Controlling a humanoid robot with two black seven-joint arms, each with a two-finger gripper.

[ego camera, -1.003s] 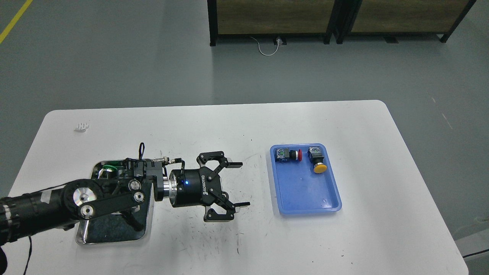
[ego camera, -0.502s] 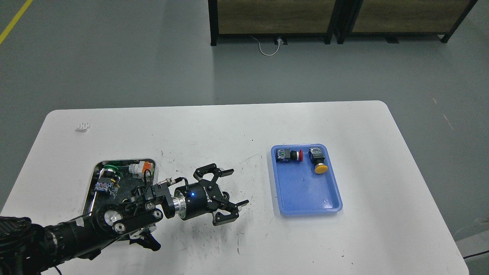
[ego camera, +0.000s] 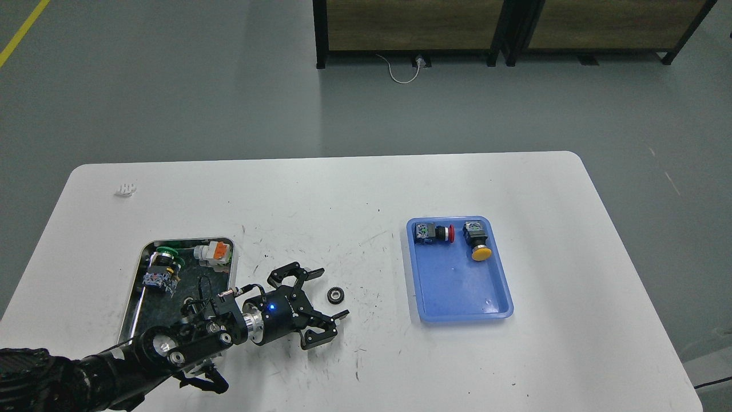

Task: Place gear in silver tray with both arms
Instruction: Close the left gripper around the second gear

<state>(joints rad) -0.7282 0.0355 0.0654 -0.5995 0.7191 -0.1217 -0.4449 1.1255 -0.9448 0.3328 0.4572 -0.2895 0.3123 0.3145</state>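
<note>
A small dark gear lies flat on the white table, right of the silver tray. The tray stands at the table's left front and holds a green-capped switch and a white and orange part. My left gripper is open and empty, low over the table; its fingertips stand on either side of the gear, apart from it. The left arm crosses the tray's near right corner. My right arm is out of view.
A blue plastic tray stands to the right with a red-capped switch and a yellow-capped switch at its far end. A small white object lies near the table's far left. The table top is scuffed around the gear.
My left arm has drawn back toward me and lowered, uncovering the silver tray's contents. The gear, hidden behind the gripper before, now shows between the open fingertips.
</note>
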